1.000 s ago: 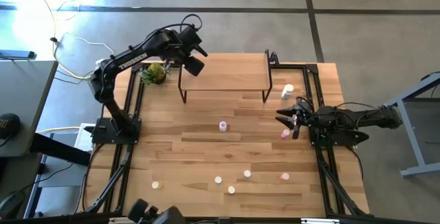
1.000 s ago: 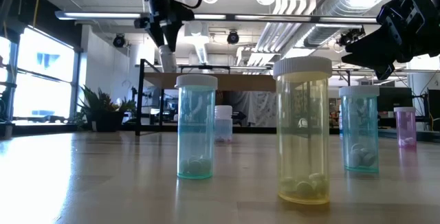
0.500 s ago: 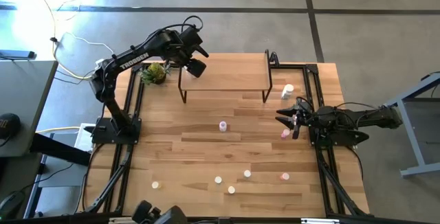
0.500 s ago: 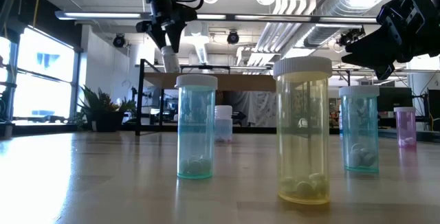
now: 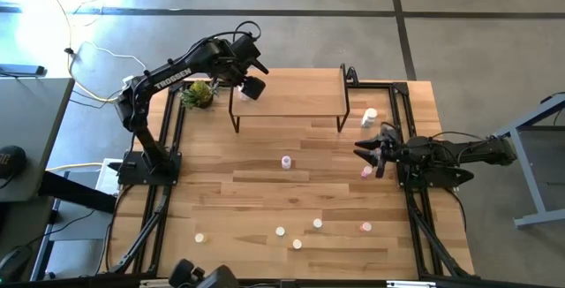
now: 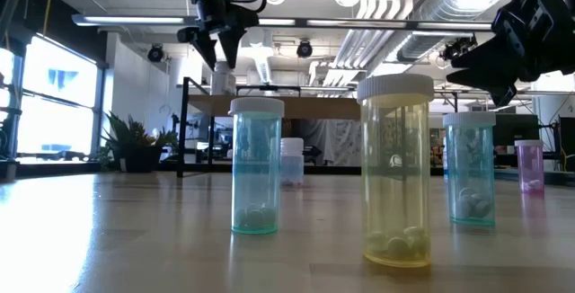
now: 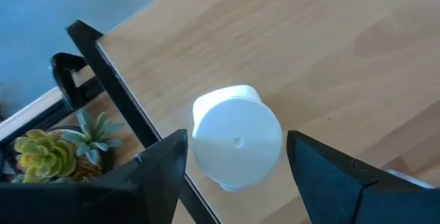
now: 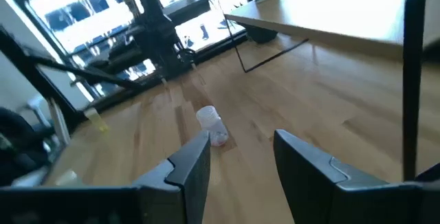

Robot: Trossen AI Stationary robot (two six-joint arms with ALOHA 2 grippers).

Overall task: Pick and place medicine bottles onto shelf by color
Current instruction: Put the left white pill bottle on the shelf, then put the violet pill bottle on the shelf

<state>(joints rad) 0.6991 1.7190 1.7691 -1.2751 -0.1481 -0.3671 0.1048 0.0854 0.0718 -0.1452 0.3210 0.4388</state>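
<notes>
A small white-capped cylindrical medicine bottle (image 7: 236,136) stands upright, long axis vertical, cap up, on the low light-wood shelf (image 5: 291,94) near its left end. The left gripper (image 5: 250,87) hovers above it, fingers spread wide, gripping nothing. The right gripper (image 5: 369,149) waits over the counter (image 5: 265,200), fingers parted, empty.

Robotics lab or industrial workspace. Exposed ceiling ducts (image 6: 395,5) and pipes above arms, large windows (image 6: 54,95) beyond table, concrete floor (image 5: 291,23) around wooden table (image 5: 265,200), loose cables (image 5: 88,54) on floor behind left arm base.
</notes>
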